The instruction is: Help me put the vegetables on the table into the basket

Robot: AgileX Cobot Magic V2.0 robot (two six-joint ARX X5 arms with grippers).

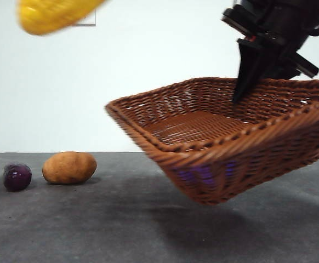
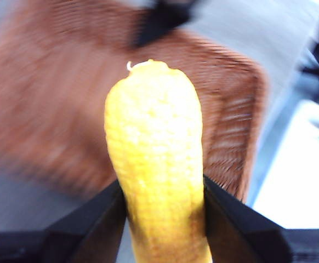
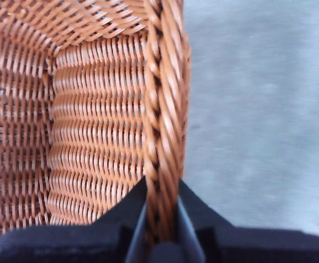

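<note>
The wicker basket [image 1: 225, 142] hangs tilted above the table [image 1: 121, 219], its far rim pinched by my right gripper [image 1: 241, 93], which is shut on the braided edge [image 3: 162, 137]. High at the top left, the yellow corn cob [image 1: 52, 13] is in the air, clamped in my left gripper [image 2: 162, 219]; the left wrist view shows the cob [image 2: 154, 159] over the blurred basket [image 2: 55, 109]. On the table at the left lie the brown potato [image 1: 69, 167] and the small dark purple vegetable [image 1: 17, 176].
A plain white wall stands behind the table. The basket's shadow falls on the table surface beneath it. Bare grey table [image 3: 258, 109] shows beside the basket rim in the right wrist view.
</note>
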